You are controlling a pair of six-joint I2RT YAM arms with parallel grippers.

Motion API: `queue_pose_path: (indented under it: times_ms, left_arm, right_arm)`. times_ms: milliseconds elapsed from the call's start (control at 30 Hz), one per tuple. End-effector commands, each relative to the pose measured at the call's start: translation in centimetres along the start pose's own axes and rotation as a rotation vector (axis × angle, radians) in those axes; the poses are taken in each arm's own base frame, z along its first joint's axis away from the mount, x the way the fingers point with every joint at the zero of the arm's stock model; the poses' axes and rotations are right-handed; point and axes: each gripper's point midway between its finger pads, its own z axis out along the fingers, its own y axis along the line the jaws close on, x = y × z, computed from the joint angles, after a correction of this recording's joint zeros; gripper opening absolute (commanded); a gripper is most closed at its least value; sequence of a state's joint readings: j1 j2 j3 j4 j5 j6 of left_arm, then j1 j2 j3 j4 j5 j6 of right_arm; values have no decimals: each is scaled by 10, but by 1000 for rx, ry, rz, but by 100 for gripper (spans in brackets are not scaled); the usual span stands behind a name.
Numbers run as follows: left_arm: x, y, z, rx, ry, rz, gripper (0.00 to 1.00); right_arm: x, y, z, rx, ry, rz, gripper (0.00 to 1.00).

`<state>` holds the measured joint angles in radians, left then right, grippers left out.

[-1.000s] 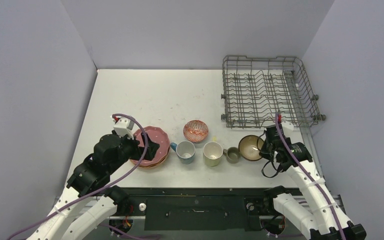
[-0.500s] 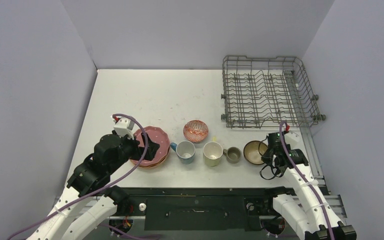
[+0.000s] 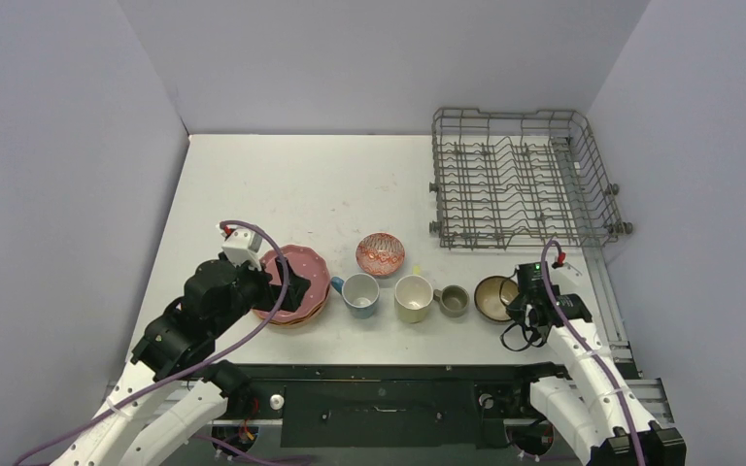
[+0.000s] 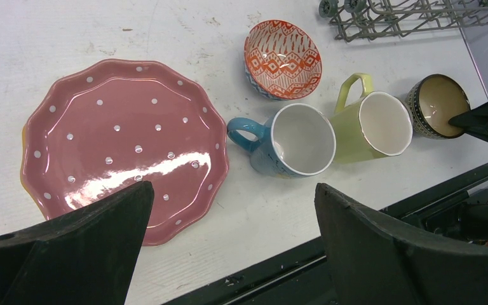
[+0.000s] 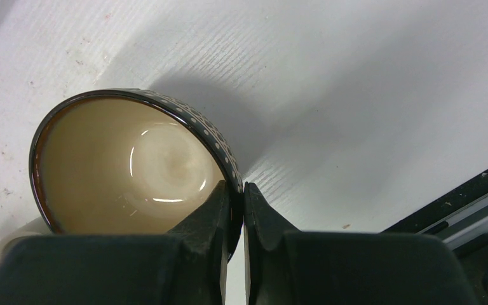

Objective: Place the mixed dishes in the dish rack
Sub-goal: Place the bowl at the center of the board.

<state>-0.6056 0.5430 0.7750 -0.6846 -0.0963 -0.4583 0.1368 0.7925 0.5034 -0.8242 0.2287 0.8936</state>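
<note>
My right gripper is shut on the near rim of the dark-brown bowl, one finger inside and one outside. The bowl sits on the table right of the small olive mug. My left gripper is open and empty, hovering over the near edge of the pink white-dotted plate. That plate tops a stack, and an orange edge shows below it. The light-blue mug, the pale-yellow mug and a red patterned dish stand to the right. The grey wire dish rack is at the far right with no dishes in it.
The table's near edge and a black rail run just below the row of dishes. Grey walls close in the left, back and right sides. The rack's front wall is a short way beyond the brown bowl.
My right gripper has pulled back toward the near edge and slightly right, taking the dark-brown bowl with it. The left arm has not moved.
</note>
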Motion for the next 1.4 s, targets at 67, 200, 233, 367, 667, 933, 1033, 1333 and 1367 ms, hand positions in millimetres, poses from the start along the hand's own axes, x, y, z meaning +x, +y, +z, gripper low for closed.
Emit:
queue_pose_path:
  times_ms: [67, 200, 233, 367, 667, 933, 1033, 1333, 1367]
  left_arm:
    - [-11, -5, 1, 23, -42, 6, 96]
    - [-11, -5, 2, 24, -40, 7, 96]
    - [-11, -5, 2, 23, -38, 7, 96]
    - [-10, -5, 3, 22, -33, 7, 96]
    - [-9, -5, 4, 21, -28, 8, 96]
    - [-10, -6, 3, 25, -32, 8, 96]
    - [-10, -6, 3, 26, -33, 7, 96]
    - [-10, -6, 2, 29, -35, 7, 96]
    - [-10, -6, 2, 29, -34, 7, 96]
  right_arm:
    - [-17, 10, 7, -29, -80, 70, 0]
    - [-14, 7, 10, -19, -76, 72, 2]
    - [-14, 7, 11, -17, -77, 76, 4]
    - [-14, 3, 11, -3, -83, 82, 18]
    - [-21, 0, 3, 2, -111, 85, 39]
    - [-36, 10, -19, -53, -141, 93, 46]
    - [-47, 17, -31, -88, -167, 78, 48]
    - [-81, 58, -83, -259, -256, 3, 50]
    - [-85, 65, -90, -275, -266, -1, 50]
